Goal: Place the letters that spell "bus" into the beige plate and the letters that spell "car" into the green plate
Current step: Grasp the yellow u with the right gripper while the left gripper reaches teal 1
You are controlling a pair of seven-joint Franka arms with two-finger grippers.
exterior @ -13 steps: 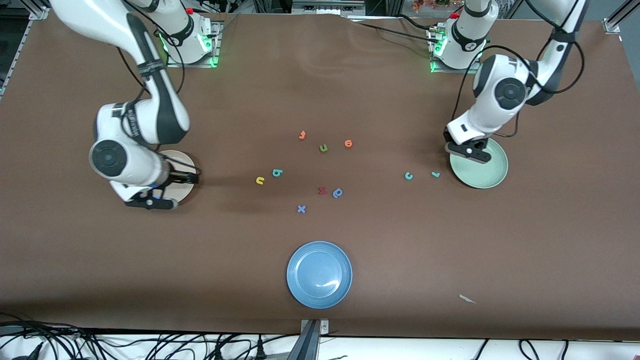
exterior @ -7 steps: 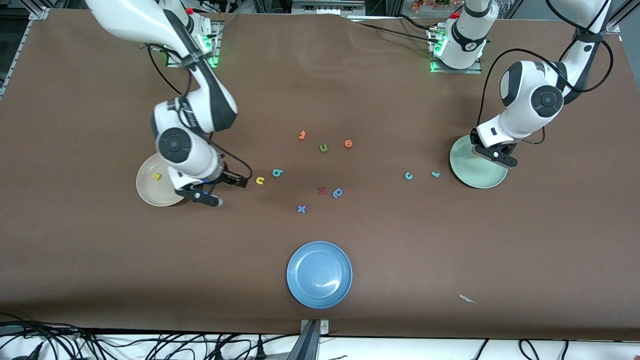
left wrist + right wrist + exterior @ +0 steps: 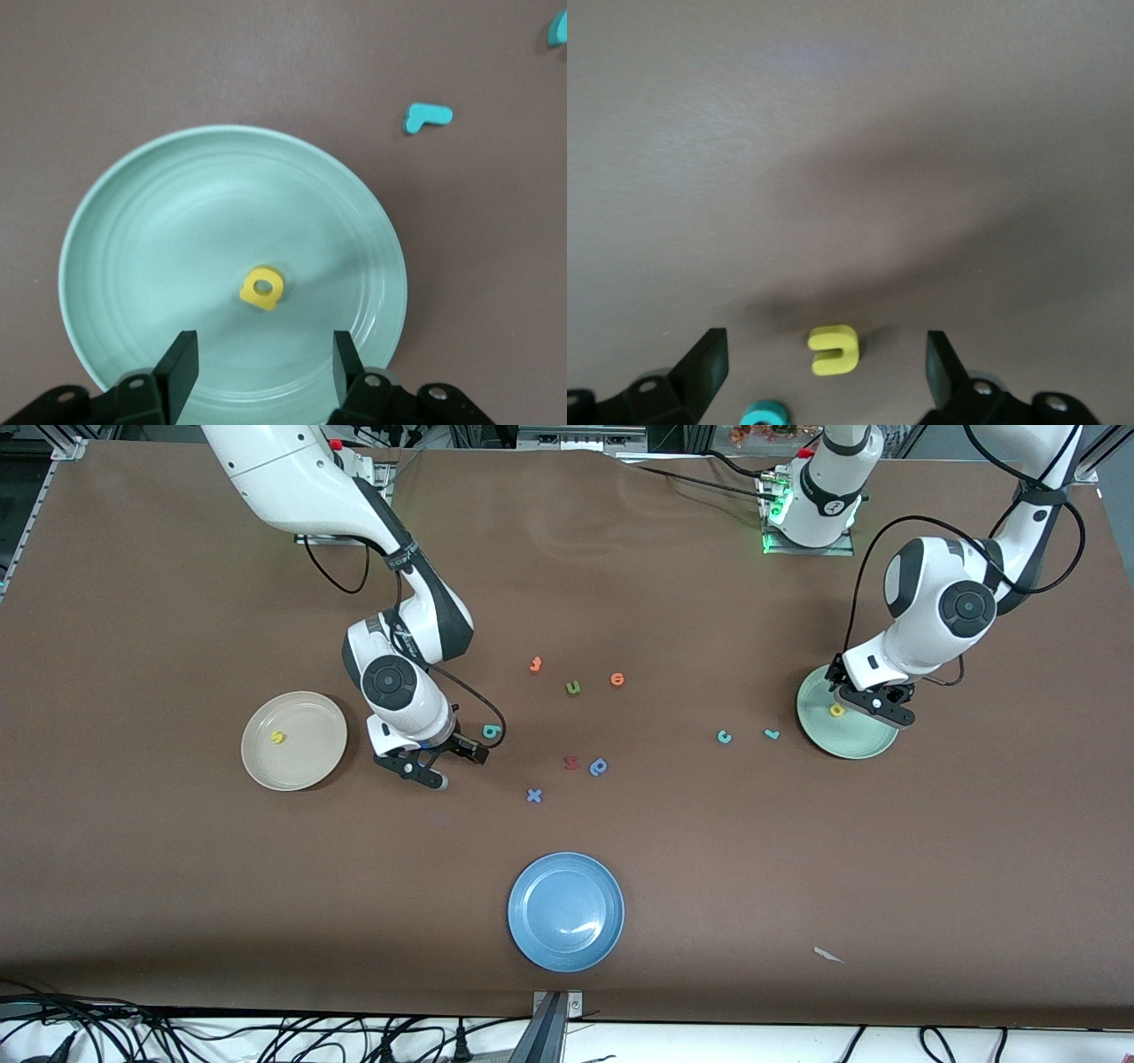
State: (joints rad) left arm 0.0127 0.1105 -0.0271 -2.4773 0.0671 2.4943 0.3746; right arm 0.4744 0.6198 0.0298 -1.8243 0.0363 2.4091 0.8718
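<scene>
The green plate [image 3: 864, 740] lies toward the left arm's end of the table, with the yellow "a" [image 3: 836, 710] [image 3: 262, 289] flat in it. Just above the plate [image 3: 133, 230] my left gripper [image 3: 873, 701] [image 3: 261, 367] hangs open, holding nothing. The teal "r" [image 3: 772, 734] [image 3: 428, 116] and teal "c" [image 3: 725, 736] lie on the table beside the plate. The beige plate [image 3: 310, 766] holds the yellow "s" [image 3: 277, 737]. Over the yellow "u" [image 3: 834, 349] my right gripper [image 3: 447, 763] [image 3: 824, 354] is open, a finger on each side of it. The teal "b" [image 3: 492, 732] [image 3: 764, 414] lies close by.
Two orange letters [image 3: 535, 664] [image 3: 617, 680] and an olive "u" [image 3: 573, 687] lie mid-table, toward the bases. A red letter [image 3: 571, 763], a blue "p" [image 3: 599, 766] and a blue "x" [image 3: 533, 795] lie nearer the front camera. A blue plate [image 3: 565, 911] sits near the front edge.
The right arm swung from the beige plate to the yellow "u", leaving the "s" in the plate. The left gripper shifted over the green plate, opened and let the yellow "a" fall into it.
</scene>
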